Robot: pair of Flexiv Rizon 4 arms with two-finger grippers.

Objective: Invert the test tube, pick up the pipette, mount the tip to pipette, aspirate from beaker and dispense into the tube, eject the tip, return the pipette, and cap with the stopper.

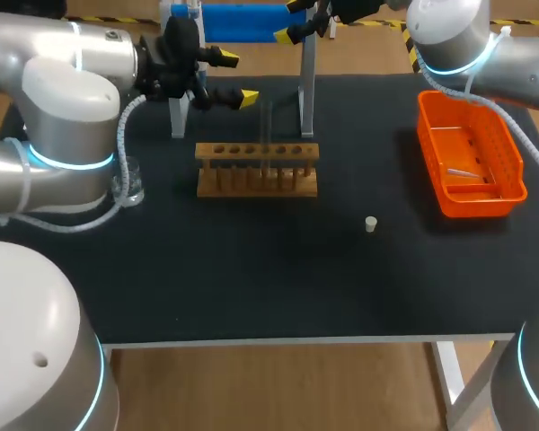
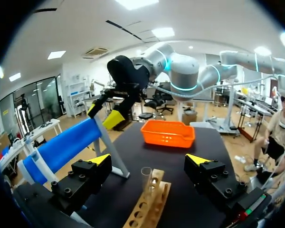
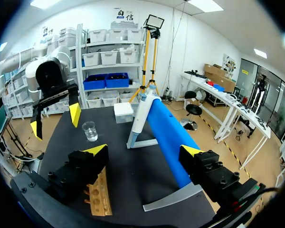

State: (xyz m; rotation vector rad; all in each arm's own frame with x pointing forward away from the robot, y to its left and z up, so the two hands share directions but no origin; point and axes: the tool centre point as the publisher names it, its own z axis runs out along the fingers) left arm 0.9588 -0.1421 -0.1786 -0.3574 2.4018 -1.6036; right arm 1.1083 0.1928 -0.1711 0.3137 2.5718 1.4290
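Two grippers, jaws spread, empty: your left gripper (image 1: 225, 79) at eleven o'clock of the clear glass test tube (image 1: 268, 130), right gripper (image 1: 292, 20) at twelve. Tube upright in wooden rack (image 1: 256, 184). Risk: your off-centre pinch tilts it, drags rack.

The right gripper (image 3: 143, 151) is held wide open above the black counter (image 3: 123, 166). A blue cylinder on a white stand (image 3: 164, 133) is seen ahead, with a clear glass beaker (image 3: 90, 130) to its left. A wooden test-tube rack (image 3: 100, 195) is seen under one finger.
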